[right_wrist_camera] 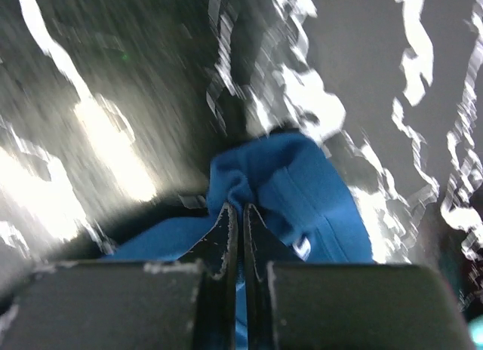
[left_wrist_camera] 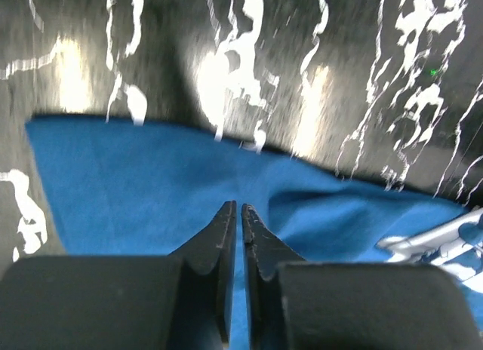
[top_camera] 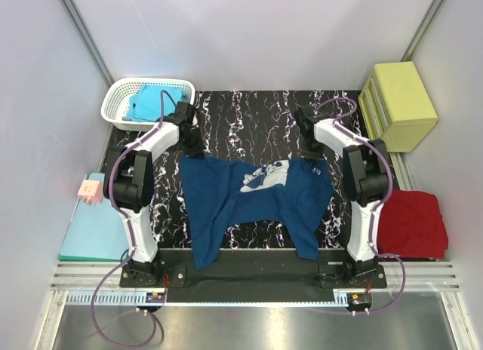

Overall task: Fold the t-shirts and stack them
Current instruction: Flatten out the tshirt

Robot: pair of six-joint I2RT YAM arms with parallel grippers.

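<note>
The navy blue t-shirt (top_camera: 226, 195) lies crumpled and partly spread on the black marbled mat (top_camera: 249, 120), its pale chest print (top_camera: 266, 176) facing up near the far edge. My left gripper (top_camera: 194, 148) is at the shirt's far left corner. In the left wrist view (left_wrist_camera: 235, 208) its jaws are shut with blue cloth (left_wrist_camera: 136, 184) showing in the thin gap. My right gripper (top_camera: 309, 160) is at the far right corner. In the right wrist view (right_wrist_camera: 235, 208) it is shut on a bunched fold of the shirt (right_wrist_camera: 302, 184).
A white basket (top_camera: 113, 101) holding a turquoise t-shirt (top_camera: 151, 102) stands at the back left. A yellow-green drawer box (top_camera: 400, 101) stands at the back right. A red t-shirt (top_camera: 411, 223) lies right of the mat. A teal clipboard (top_camera: 94, 233) with a pink block (top_camera: 90, 189) lies on the left.
</note>
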